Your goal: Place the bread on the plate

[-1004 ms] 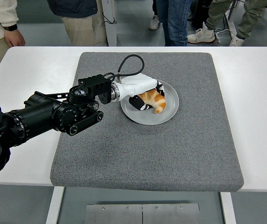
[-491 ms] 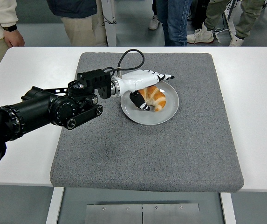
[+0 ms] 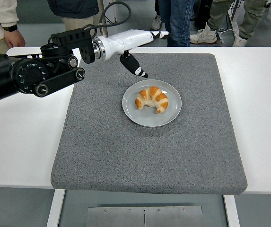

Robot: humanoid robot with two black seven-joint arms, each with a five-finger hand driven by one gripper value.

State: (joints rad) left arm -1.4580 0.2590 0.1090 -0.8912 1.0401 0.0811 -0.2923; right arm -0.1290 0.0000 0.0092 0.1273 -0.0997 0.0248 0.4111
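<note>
Since a moment ago, when my left hand lay low over the plate with its fingers beside the bread, I have lifted it up and away toward 11 o'clock. It now hangs above the far middle part of the grey mat, clear of the plate. Its fingers are spread and hold nothing: most of them stretch out flat toward 2 o'clock, and the thumb points down toward 5 o'clock, short of the plate's rim.

The bread, a golden crescent roll, lies on the plate a little toward 11 o'clock of its middle, with its two tips curling down toward 6 o'clock. It rests wholly inside the rim and nothing of mine touches it. The plate sits on the mat, slightly toward 12 o'clock from the mat's centre, and the mat lies on the white table.

I judge the task as good as done: the bread is on the plate and released. All that seems left is to draw my arm back to its resting side at 9 o'clock.

My right arm does not show at all. My left arm is cut off at the picture's left edge, so I cannot see its shoulder end. Along 12 o'clock stand several people, seen only from the waist or legs down; one sleeve and hand show at 10 o'clock. I cannot tell whether the roll sits flat or rocks on the plate.
</note>
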